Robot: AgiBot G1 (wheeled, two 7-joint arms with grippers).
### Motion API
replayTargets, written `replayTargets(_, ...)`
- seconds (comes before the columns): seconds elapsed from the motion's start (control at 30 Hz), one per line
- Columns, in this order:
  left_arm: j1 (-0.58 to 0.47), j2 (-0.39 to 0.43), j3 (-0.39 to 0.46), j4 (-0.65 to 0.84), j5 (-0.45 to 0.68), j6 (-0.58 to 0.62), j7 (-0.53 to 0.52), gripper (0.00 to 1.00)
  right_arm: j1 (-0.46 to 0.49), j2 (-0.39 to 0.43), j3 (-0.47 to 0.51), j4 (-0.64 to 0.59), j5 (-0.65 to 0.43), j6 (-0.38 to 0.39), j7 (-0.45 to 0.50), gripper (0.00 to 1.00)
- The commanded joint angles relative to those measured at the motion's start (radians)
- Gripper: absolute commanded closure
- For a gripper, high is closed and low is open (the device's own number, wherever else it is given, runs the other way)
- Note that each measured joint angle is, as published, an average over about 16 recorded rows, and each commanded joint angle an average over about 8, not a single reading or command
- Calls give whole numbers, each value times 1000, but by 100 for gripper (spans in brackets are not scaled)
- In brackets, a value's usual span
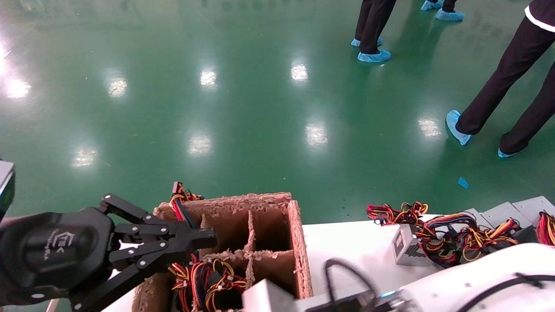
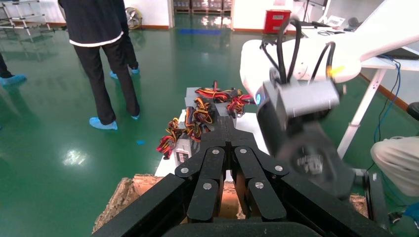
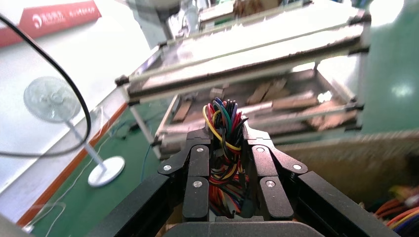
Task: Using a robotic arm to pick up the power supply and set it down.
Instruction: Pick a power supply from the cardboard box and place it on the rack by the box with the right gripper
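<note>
Two hands: the right hand (image 3: 227,143) grips a power supply's wire bundle (image 3: 225,123) above the cardboard box (image 1: 299,242); left hand (image 1: 204,238) closed, empty. Wires may slip or snag.

A glossy green floor (image 1: 243,108) mirrors rows of ceiling lights as bright patches. People in dark trousers and blue shoe covers (image 1: 373,56) stand on it. A white pedestal fan (image 3: 52,101) stands by a white wall (image 3: 54,54), beside a metal-framed rack (image 3: 257,74).
</note>
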Motion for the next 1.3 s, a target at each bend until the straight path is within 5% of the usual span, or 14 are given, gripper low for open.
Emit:
replayTargets(0.03,0,0,0,0,0,0,0,100,0,15,21,18,33,0,5,100)
replayTargets(0.6,0,0,0,0,0,0,0,100,55,80,194,85,286,43,29,100)
replayTargets(1.3,0,0,0,0,0,0,0,100,28,324,382,89,326,147,-25,100)
